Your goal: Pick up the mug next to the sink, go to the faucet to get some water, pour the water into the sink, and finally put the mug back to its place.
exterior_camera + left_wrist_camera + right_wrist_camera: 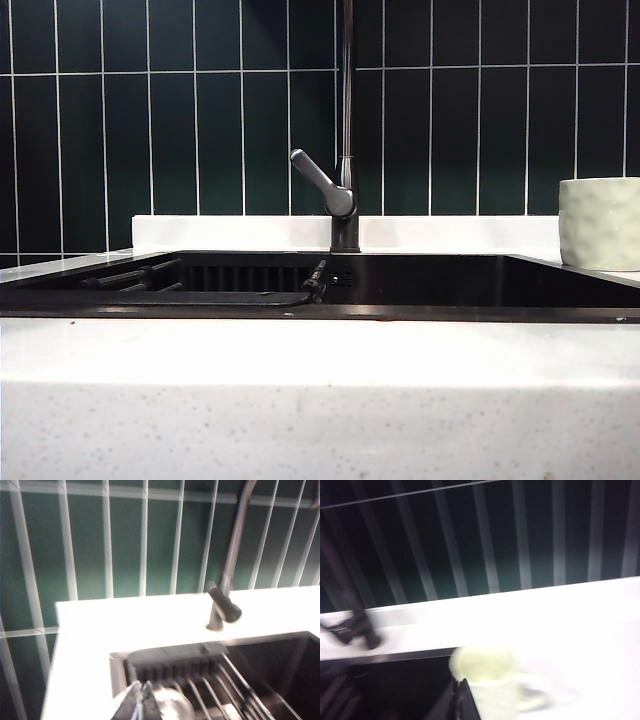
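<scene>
Mug (600, 223), pale cream with a dimpled skin, stands upright on the white speckled surface (320, 400) at the right end of the sink (420, 280), close by the basin's dark rim; the exterior view cuts off its far side. In the right wrist view the mug (490, 680) shows blurred, with its handle turned away from the basin. The sink is a wide black basin set into the surface, with dark rack bars lying in its left part. Behind it runs a low white ledge, and on that ledge, near the middle, rises the faucet (345, 150), a slim dark pipe on a short base with a grey lever angled up to the left. The back wall (150, 100) is covered in dark green upright tiles with pale grout lines.

Neither arm appears in the exterior view. The left pincer (141, 702) is clenched, its fingertips pressed together, hanging over the rack end of the sink and grasping nothing. The right pincer (458, 700) is likewise clenched and empty, its tips well above and short of the mug.
</scene>
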